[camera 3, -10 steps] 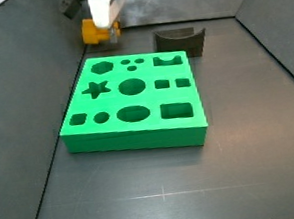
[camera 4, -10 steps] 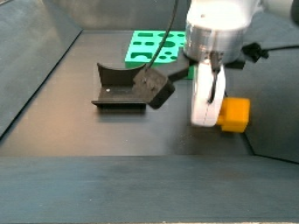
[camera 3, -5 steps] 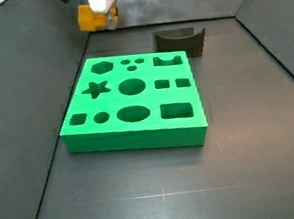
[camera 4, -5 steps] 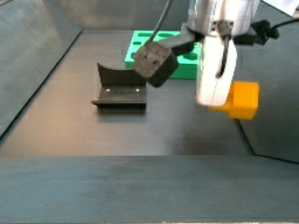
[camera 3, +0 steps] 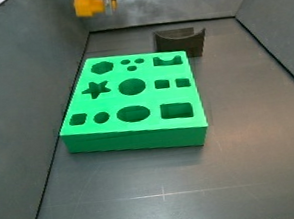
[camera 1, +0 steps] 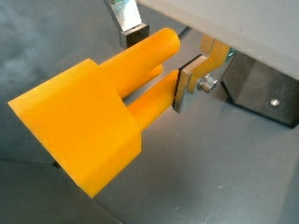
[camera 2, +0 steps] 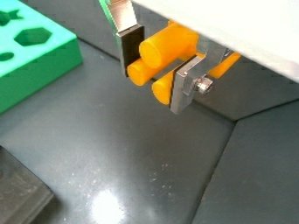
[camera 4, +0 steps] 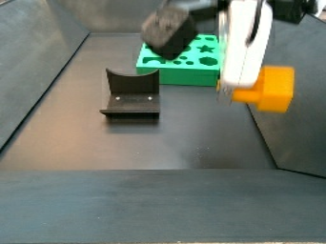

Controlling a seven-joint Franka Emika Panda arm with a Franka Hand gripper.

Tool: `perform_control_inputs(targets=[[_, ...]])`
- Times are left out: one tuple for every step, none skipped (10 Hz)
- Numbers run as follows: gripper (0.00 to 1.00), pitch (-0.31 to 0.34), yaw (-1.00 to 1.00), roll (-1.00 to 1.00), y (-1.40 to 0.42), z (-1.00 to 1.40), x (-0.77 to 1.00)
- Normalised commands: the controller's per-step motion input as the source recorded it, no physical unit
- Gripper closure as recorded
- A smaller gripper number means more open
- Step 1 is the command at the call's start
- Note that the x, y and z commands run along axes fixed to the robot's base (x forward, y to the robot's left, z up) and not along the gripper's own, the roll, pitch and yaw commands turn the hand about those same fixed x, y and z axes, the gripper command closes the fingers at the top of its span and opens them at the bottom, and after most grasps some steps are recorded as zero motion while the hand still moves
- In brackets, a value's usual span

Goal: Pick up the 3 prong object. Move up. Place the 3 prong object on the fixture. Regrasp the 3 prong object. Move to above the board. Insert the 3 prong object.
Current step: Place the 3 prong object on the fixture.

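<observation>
The 3 prong object [camera 1: 93, 122] is an orange block with round prongs, and the gripper [camera 1: 160, 59] is shut on those prongs. Both wrist views show the silver fingers [camera 2: 184, 83] clamped either side of the orange prongs [camera 2: 163, 48]. In both side views the gripper [camera 4: 245, 86] hangs high in the air with the orange piece [camera 4: 265, 88] lifted well off the floor. It sits near the back wall [camera 3: 89, 0]. The green board [camera 3: 135, 98] lies flat below. The dark fixture [camera 3: 182, 41] stands on the floor, apart from the gripper.
Grey walls enclose the dark floor on each side. The board [camera 4: 185, 59] lies beyond the fixture [camera 4: 130, 93] in a side view. A wrist view catches the board's corner [camera 2: 30, 52] and a dark block edge [camera 2: 17, 188].
The gripper has risen steadily with the orange piece held in it, from near the floor to high above it. The board and fixture have not moved.
</observation>
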Motion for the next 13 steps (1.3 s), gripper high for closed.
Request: perform_control_inputs(targets=[[1.0, 0.021, 0.01, -0.12, -0.02, 1.0, -0.02], [1.0, 0.019, -0.01, -0.14, -0.01, 0.92, -0.02], [1.0, 0.019, -0.01, -0.15, -0.01, 0.83, -0.02], [1.0, 0.024, -0.02, -0.16, 0.0, 0.64, -0.01], [1.0, 0.026, -0.03, -0.17, 0.0, 0.55, -0.01], [1.0, 0.038, -0.04, -0.17, 0.0, 0.36, 0.0], [1.0, 0.046, -0.04, -0.18, 0.0, 0.22, 0.0], [1.0, -0.056, 1.0, -0.02, -0.64, -0.06, 1.0], [1.0, -0.055, 1.0, -0.02, -0.64, -0.07, 1.0], [1.0, -0.053, 1.0, 0.0, -0.58, -0.07, 1.0], [1.0, -0.055, 1.0, 0.0, -0.52, -0.07, 1.0], [1.0, -0.055, 1.0, 0.0, -0.48, -0.07, 1.0], [1.0, -0.056, 1.0, 0.0, -0.44, -0.07, 1.0]])
